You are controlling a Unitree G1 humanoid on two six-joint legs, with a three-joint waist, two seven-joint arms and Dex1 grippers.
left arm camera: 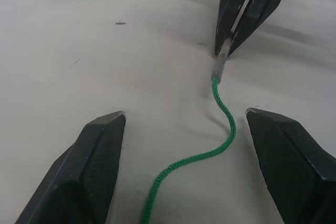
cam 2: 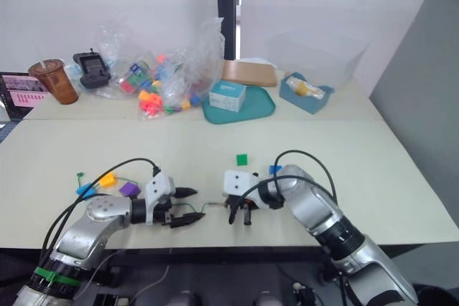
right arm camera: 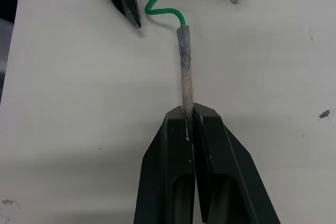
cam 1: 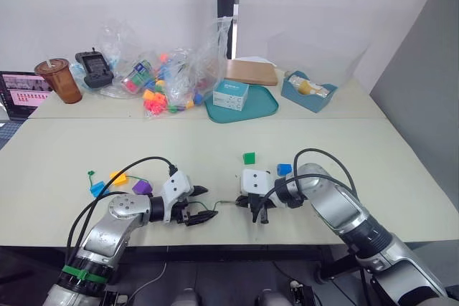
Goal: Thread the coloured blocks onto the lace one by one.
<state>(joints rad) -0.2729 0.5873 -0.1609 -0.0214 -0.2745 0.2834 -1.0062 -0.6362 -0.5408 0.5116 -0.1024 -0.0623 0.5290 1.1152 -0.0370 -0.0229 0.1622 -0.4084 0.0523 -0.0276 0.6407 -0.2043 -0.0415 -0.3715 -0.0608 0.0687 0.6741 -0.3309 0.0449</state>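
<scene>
Where the pale tabletop [cam 1: 215, 155] nears its front edge, the two grippers face each other with the thin green cord lace [left arm camera: 223, 109] lying on the surface between them. The right gripper [right arm camera: 188, 113] has its two black fingers clenched together on the lace's stiff grey needle-like tip [right arm camera: 185, 66], which sticks out from between them toward the other arm. The left gripper [left arm camera: 184, 124] stands released, its black fingers [left arm camera: 100, 150] spread wide on either side of the cord without touching it; the cord curves once on the tabletop and runs back between them.

Behind the right gripper, toward the middle of the tabletop, sits a small green plastic block [cam 1: 249, 157] with a hole in one face, apart from everything else. A small dark blue block [cam 1: 284, 169] lies just beside the right arm's wrist. Toward the left edge, near the left arm, a purple block [cam 1: 142, 187], an orange-yellow block [cam 1: 117, 177] and a light blue block [cam 1: 97, 189] lie close together, with the lace's far end [cam 1: 91, 173] by them.

Open tabletop stretches across the middle, from the blocks to the back edge. Along that back edge stand a brown iced drink cup [cam 1: 59, 80], a crinkly clear plastic bag of multicoloured toys [cam 1: 168, 77], a teal tray [cam 1: 262, 107] holding a small box [cam 1: 231, 94], and a blue-grey bin [cam 1: 308, 92].
</scene>
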